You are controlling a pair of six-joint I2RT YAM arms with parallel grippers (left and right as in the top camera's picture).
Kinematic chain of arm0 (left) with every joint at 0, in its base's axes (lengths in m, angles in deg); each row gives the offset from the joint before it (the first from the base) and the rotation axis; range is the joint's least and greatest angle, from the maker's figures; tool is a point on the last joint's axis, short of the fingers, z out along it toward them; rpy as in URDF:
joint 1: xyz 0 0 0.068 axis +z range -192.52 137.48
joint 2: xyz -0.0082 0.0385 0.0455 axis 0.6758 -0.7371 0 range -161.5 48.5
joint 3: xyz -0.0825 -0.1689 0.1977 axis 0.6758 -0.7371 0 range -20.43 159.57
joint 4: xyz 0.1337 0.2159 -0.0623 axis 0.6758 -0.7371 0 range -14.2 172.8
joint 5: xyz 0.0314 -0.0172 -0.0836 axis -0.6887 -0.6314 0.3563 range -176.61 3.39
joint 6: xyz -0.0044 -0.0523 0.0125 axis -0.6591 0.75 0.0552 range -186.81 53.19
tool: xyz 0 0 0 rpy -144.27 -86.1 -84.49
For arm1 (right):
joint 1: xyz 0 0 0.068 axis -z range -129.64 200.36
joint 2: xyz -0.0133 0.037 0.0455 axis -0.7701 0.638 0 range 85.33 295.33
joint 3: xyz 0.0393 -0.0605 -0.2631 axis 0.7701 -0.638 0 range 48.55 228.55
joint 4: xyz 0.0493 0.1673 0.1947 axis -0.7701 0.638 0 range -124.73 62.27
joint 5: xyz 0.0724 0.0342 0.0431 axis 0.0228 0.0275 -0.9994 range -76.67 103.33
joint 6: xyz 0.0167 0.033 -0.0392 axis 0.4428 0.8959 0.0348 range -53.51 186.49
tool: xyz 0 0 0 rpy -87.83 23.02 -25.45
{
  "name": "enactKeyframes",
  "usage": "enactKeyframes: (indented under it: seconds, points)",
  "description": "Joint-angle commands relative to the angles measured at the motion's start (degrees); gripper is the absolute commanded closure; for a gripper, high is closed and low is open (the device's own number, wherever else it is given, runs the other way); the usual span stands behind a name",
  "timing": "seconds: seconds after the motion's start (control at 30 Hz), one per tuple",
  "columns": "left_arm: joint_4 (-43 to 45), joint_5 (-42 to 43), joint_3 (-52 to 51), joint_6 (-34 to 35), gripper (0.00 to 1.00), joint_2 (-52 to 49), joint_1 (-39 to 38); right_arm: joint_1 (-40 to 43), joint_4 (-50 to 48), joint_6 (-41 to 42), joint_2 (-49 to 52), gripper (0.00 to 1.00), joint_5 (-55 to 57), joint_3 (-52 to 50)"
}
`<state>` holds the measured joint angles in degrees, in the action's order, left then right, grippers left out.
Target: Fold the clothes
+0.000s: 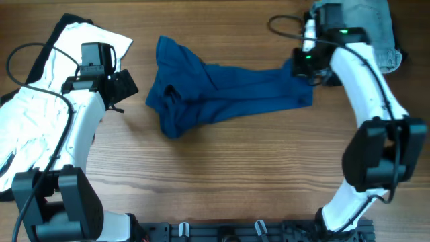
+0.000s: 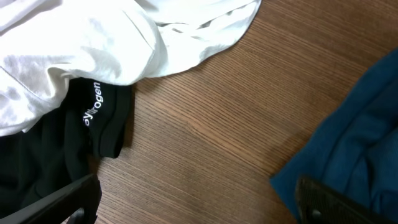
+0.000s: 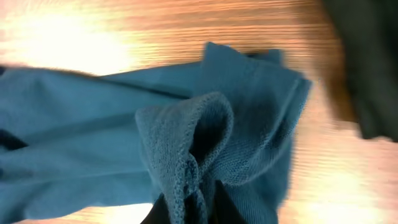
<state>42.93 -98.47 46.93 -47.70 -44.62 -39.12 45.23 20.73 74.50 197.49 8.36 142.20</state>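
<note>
The blue knit garment [image 1: 222,91] lies bunched across the middle of the table [image 1: 235,175], its right end under the right claw [image 1: 304,64]. The right wrist view shows that claw closed on a pinched ridge of the blue knit fabric, which rises in a loose loop between its tips. The fabric appears light, soft and limp, with a coarse weave that should give good friction; it will sag and drag rather than hold shape, so grips are best taken at hems or corners, 1 per claw. The left claw [image 2: 193,202] hovers spread wide above bare wood, holding nothing, between the garment's left edge and a white garment [image 1: 40,114] lying over a black garment [image 2: 43,155]. The blue garment's type, sleeves and hems are not identifiable in its crumpled state. A grey garment [image 1: 376,33] at the far right is partly hidden by the arm.
</note>
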Motion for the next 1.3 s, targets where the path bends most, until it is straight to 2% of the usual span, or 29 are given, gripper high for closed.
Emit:
enactKeyframes:
  seconds: [0.0, 0.03, 0.07, 0.13, 0.27, 0.33, 0.4, 0.47, 0.5, 0.53, 0.57, 0.6, 0.77, 0.83, 0.9, 0.93, 1.0, 1.03, 1.13, 1.27]
  points:
    - [0.22, 0.74, 0.59, -0.94, 0.0, -0.22, 0.26, -4.44, -0.85, 0.63, 4.63, 0.58, -2.21, 0.37]
    - [0.42, 0.76, 0.59, -0.92, 0.0, -0.22, 0.26, -6.32, -1.27, -1.84, 4.61, 0.37, -4.26, 0.42]
    - [0.61, 0.79, 0.59, -0.92, 0.0, -0.22, 0.26, -7.63, -1.29, -2.19, 4.42, 0.21, -4.5, 0.61]
    - [0.83, 1.01, 0.59, -0.92, 0.0, -0.22, 0.26, -9.2, -1.22, -2.45, 4.26, 0.08, -4.5, 1.16]
    - [0.83, 2.45, 0.59, -0.92, 0.0, -0.44, 0.26, -9.01, 0.63, -2.16, 2.29, 0.02, -8.09, 5.07]
    - [0.9, 3.1, 0.59, -0.92, 0.0, -0.44, 0.26, -9.01, 2.4, -6.4, -0.15, 0.02, -12.39, 8.0]
    - [1.11, 3.5, 0.59, -0.92, 0.0, -0.44, 0.26, -8.85, 4.68, 0.46, -1.51, 0.02, -0.39, 8.33]
    - [1.09, 3.5, 0.59, -0.92, 0.0, -0.44, 0.26, -8.41, 5.25, 1.2, -0.9, 0.09, 2.64, 6.69]
    - [1.09, 3.5, 0.59, -0.92, 0.0, -0.44, 0.26, -8.41, 4.63, 1.79, -0.57, 0.27, 2.67, 4.44]
    - [1.07, 3.5, 0.59, -0.92, 0.0, -0.44, 0.26, -8.41, 3.8, 3.13, -0.11, 0.54, 2.69, 2.21]
    - [1.05, 3.5, 0.59, -0.92, 0.02, -0.44, 0.26, -8.41, 2.08, 4.81, 0.37, 0.9, 2.4, -0.7]
    - [1.05, 3.52, 0.59, -0.92, 0.09, -0.44, 0.26, -8.61, -0.22, 5.7, 0.57, 0.96, 0.9, -3.78]
    - [1.25, 5.14, 0.59, -0.9, 0.3, -0.44, 0.26, -10.67, -8.57, 6.25, 0.63, 0.96, -4.81, -14.08]
    - [1.84, 6.93, 0.59, -0.92, 0.32, -0.48, 0.26, -11.39, -10.1, 2.58, 0.13, 0.95, -8.85, -13.73]
    - [3.28, 10.88, 0.59, -3.45, 0.21, -1.53, 0.26, -11.47, -8.81, 0.98, -0.9, 0.94, -11.23, -11.04]
    - [4.35, 15.06, 0.57, -7.89, 0.17, -2.93, 0.26, -11.45, -7.19, 0.66, -1.49, 0.82, -11.19, -8.98]
    - [7.41, 23.85, 0.59, -18.56, 0.1, -7.37, 0.26, -11.34, -2.93, -1.64, -3.76, 0.32, -9.46, -3.82]
    - [8.98, 28.33, 0.59, -24.35, 0.08, -10.25, 0.26, -11.34, -1.16, -1.86, -5.03, 0.24, -7.52, -1.9]
    - [12.0, 34.82, 0.59, -32.15, 0.06, -16.65, 0.26, -11.34, 2.29, -1.84, -8.96, 0.11, -1.51, 1.62]
    - [14.25, 37.75, 0.59, -33.86, 0.06, -20.52, 0.26, -11.32, 2.36, -1.79, -13.07, 0.05, 1.33, 1.62]
